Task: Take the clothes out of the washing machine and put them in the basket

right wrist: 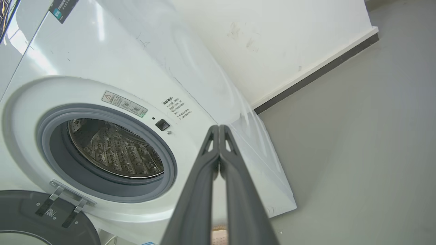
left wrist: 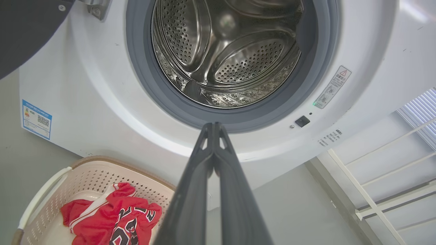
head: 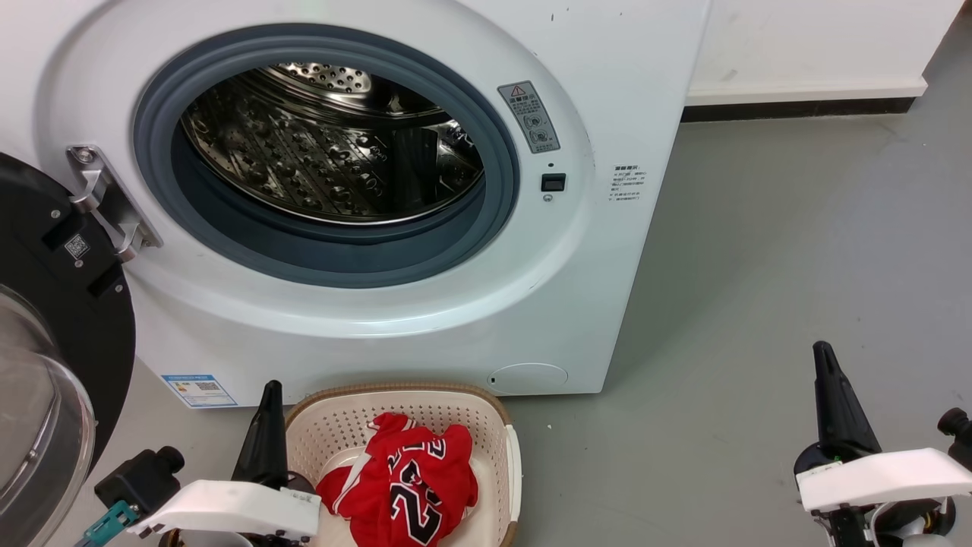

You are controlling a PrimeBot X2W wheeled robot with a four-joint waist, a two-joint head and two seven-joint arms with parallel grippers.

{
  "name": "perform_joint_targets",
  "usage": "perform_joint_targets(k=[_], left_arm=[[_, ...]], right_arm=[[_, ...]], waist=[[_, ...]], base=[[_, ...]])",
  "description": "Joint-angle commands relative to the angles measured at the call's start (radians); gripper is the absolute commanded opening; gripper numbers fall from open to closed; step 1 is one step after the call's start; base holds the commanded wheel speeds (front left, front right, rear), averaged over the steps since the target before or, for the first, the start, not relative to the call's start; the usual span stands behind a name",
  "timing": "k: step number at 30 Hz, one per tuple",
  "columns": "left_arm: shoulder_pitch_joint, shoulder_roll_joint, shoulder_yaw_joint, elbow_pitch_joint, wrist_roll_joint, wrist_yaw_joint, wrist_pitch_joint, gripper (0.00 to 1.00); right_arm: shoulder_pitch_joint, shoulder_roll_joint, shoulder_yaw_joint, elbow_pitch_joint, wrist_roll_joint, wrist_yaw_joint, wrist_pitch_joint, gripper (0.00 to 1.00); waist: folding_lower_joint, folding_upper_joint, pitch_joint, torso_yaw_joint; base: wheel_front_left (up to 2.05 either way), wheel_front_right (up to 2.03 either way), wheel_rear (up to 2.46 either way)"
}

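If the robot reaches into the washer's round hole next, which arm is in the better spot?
Probably the left. The left gripper sits shut below the port, beside the basket. The right gripper, also shut, is over floor beyond the side of the washing machine.

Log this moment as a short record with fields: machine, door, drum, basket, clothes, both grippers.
washing machine: white front-loader, port uncovered
door: swung open to the robot's left
drum: bare perforated steel in view
basket: on the floor in front of the machine
clothes: red jersey fabric with black-and-white numbers, heaped in the basket
left gripper: shut, holding nothing, beside the basket
right gripper: shut, holding nothing, over the floor
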Motion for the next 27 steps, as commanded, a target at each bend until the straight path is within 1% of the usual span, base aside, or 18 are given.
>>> perform_joint_targets(k=[1,4,8,9,10,16,27], left_arm=[[-0.029,0.005,0.006,-0.004,-0.044,-0.007,0.007,0.0],[-0.034,0.006,0.009,0.004,-0.101,-0.011,0.019,0.0],[-0.038,0.007,0.011,0.01,-0.142,-0.015,0.028,0.0],[-0.042,0.007,0.013,0.014,-0.169,-0.016,0.034,0.0],[-0.042,0.007,0.013,0.014,-0.169,-0.016,0.034,0.0],[-0.052,0.008,0.02,0.028,-0.257,-0.023,0.055,0.0],[-0.067,0.009,0.031,0.048,-0.385,-0.032,0.086,0.0]], right_arm=[[-0.026,-0.01,0.0,-0.003,0.047,0.0,0.008,0.0],[-0.031,-0.011,0.0,0.006,0.108,0.0,0.021,0.0],[-0.034,-0.012,-0.001,0.012,0.151,0.0,0.03,0.0],[-0.037,-0.012,-0.002,0.016,0.18,0.0,0.036,0.0],[-0.037,-0.012,-0.002,0.016,0.18,0.0,0.036,0.0],[-0.042,-0.013,-0.004,0.031,0.273,0.0,0.057,0.0],[-0.053,-0.014,-0.008,0.051,0.409,0.0,0.088,0.0]], waist=[[-0.0001,-0.0001,-0.001,0.0],[-0.0001,-0.0001,-0.004,0.0],[-0.0001,-0.0001,-0.006,0.001],[-0.0001,-0.0001,-0.007,0.001],[-0.0001,-0.0001,-0.007,0.001],[-0.0001,-0.0001,-0.011,0.001],[-0.0001,-0.0001,-0.018,0.002]], base=[[0.0,0.0,0.0],[0.0,0.0,0.0],[0.0,0.0,0.0],[0.0,0.0,0.0],[0.0,0.0,0.0],[0.0,0.0,0.0],[0.0,0.0,0.0]])
